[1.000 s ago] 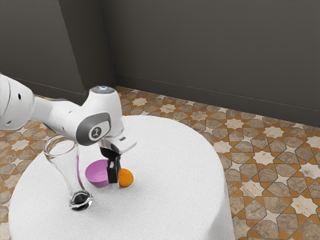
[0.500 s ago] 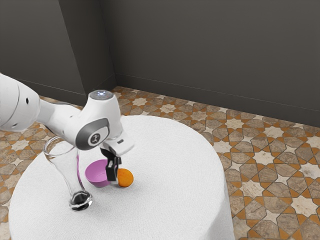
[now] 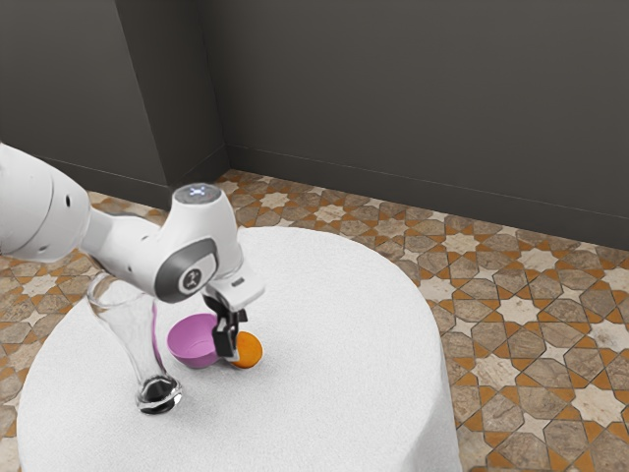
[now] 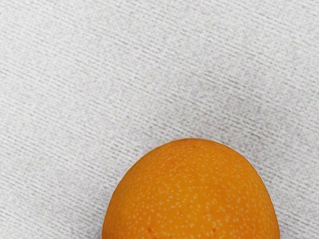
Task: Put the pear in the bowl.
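Pear: an orange-coloured, rounded fruit [image 3: 249, 350] on the tabletop, outside the bowl, on its side toward the exterior view's right. In the wrist view its smooth skin is dotted with pale speckles, with a few small reddish marks, and a soft shadow lies on the cloth around it.
My gripper: black [image 3: 232, 344], pointing down, low over the table right at the pear, and partly in front of the bowl in the exterior view. I cannot tell whether it is spread or pinching the pear.
My arm: white with dark grey trim [image 3: 198, 236], reaching in from the exterior view's left, bent so that the hand hangs above the fruit.
Bowl: purple, round and upright [image 3: 192, 344], its hollow facing up, near the pear. My gripper hides part of its rim.
Vase: clear glass, upright [image 3: 133, 320], with a wide mouth, a narrow lower stem and a dark, shiny foot. It stands toward the exterior view's left, nearer that camera than the bowl, and a purplish streak shows along one side.
Table: round, under a white cloth [image 3: 334, 393] with a fine woven texture in the wrist view.
Floor: brown, cream and orange tiles [image 3: 531, 344] in a star pattern.
Walls: plain dark grey [image 3: 413, 98], behind the table.
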